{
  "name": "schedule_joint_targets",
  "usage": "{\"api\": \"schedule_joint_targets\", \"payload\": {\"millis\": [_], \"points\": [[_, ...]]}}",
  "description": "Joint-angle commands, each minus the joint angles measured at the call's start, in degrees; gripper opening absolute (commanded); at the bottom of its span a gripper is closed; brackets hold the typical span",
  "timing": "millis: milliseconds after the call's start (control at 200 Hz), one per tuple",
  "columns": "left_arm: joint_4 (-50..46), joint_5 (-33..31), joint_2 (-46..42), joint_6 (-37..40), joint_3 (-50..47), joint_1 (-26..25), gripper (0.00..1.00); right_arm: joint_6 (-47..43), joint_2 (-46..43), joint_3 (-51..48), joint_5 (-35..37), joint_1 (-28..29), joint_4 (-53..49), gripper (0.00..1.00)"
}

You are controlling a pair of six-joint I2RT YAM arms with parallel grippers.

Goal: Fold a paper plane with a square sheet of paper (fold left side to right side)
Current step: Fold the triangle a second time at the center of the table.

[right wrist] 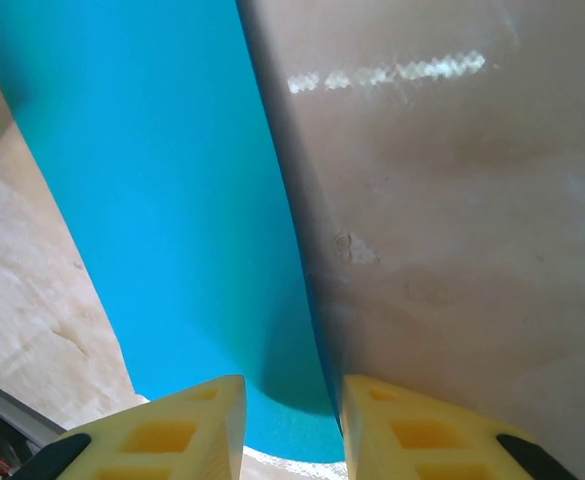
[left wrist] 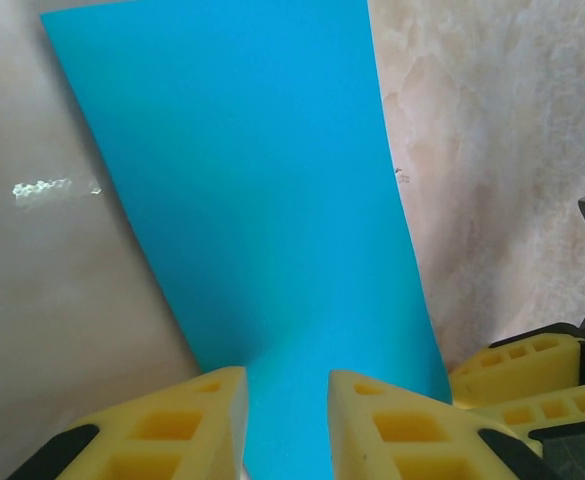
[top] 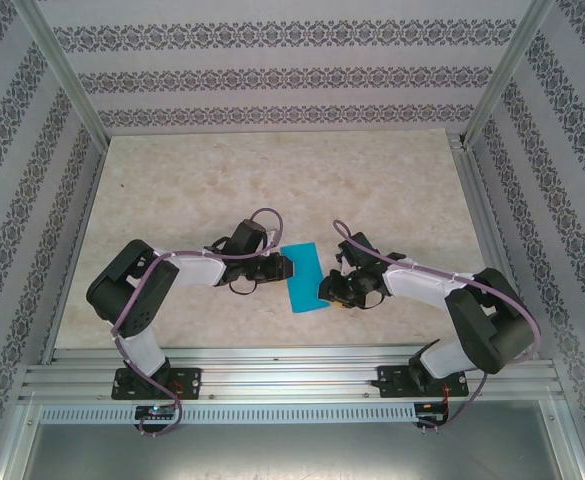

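Two grippers sit at the sides of the square sheet of paper (top: 305, 278), in the middle of the top picture. The left gripper (top: 280, 268) and the right gripper (top: 327, 290) are each a little open, with the blue sheet's edge between the jaws.

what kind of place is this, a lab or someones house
Most likely a lab robot test cell, not a house. A marble-look tabletop is boxed in by an aluminium frame and patterned wall panels, and a left arm and a right arm are bolted at its near edge.
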Motion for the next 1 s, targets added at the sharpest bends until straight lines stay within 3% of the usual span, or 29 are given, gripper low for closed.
{"api": "schedule_joint_targets", "payload": {"millis": [0, 659, 999], "points": [[-1.66, -1.01, 0.41, 1.77, 1.77, -0.73, 0.29, -0.52, -1.85, 2.00, 1.27, 0.29, -1.89, 0.30], [-3.43, -1.69, 0.45, 3.36, 2.39, -0.73, 0.29, -2.40, -2.84, 5.20, 3.15, 0.14, -6.72, 0.26], [-2.93, -1.57, -0.67, 3.85, 1.99, -0.73, 0.29, -1.11, -1.92, 4.67, 2.00, 0.31, -4.21, 0.25]]}}
